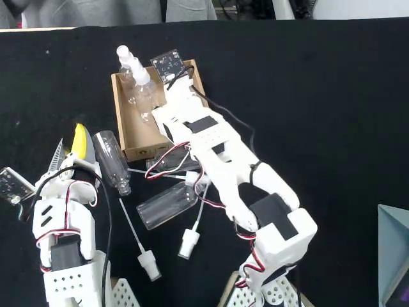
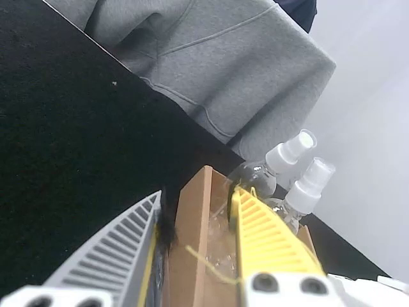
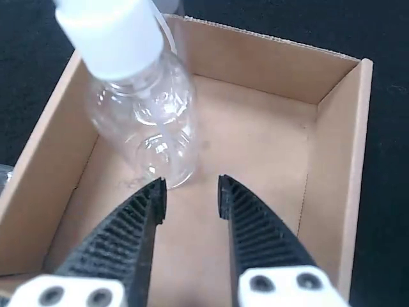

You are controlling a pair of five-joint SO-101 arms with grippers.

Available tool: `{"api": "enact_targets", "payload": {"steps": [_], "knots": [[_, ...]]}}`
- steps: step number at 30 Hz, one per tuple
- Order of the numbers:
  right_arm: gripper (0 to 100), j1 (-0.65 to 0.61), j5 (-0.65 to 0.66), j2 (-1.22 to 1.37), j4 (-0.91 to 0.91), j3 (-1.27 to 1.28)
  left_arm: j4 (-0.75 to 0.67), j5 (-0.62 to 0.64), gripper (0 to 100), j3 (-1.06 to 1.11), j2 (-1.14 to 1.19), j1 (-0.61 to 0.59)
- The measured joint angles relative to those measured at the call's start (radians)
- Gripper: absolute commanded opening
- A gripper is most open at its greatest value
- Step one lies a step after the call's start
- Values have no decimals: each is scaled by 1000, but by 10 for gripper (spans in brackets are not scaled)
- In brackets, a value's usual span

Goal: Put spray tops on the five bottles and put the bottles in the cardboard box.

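Toward the far edge of the desk, left of the middle, sits the cardboard box (image 1: 136, 148). Two capped bottles (image 1: 144, 89) stand upright in its far-left corner, side by side. The right gripper (image 3: 190, 185) hangs right over the box, black jaws spread a bit with nothing between them. The tips are just beside the nearer capped bottle, not on it afaict. The left gripper (image 1: 70, 135) is by the desk's left edge, short of the box, with its yellow and grey jaws partly open and empty too.

On the desk, a topless bottle (image 1: 114, 160) lies on its side just beside the box's near-left corner. A second bottle (image 1: 166, 204) lies closer to the near edge, and what looks like a third bottle (image 1: 160, 165) is half hidden under the right arm (image 1: 223, 160), near the box's near wall. Two loose spray tops (image 1: 148, 261), tubes attached, lie by the near edge between the arms.
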Motion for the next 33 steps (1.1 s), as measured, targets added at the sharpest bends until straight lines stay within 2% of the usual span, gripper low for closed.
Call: {"api": "enact_targets", "payload": {"steps": [20, 33], "knots": [[93, 0, 0, 183, -106, -29, 0, 0, 159, 0, 0, 0], [93, 0, 0, 193, -130, -46, 0, 0, 159, 0, 0, 0]]}}
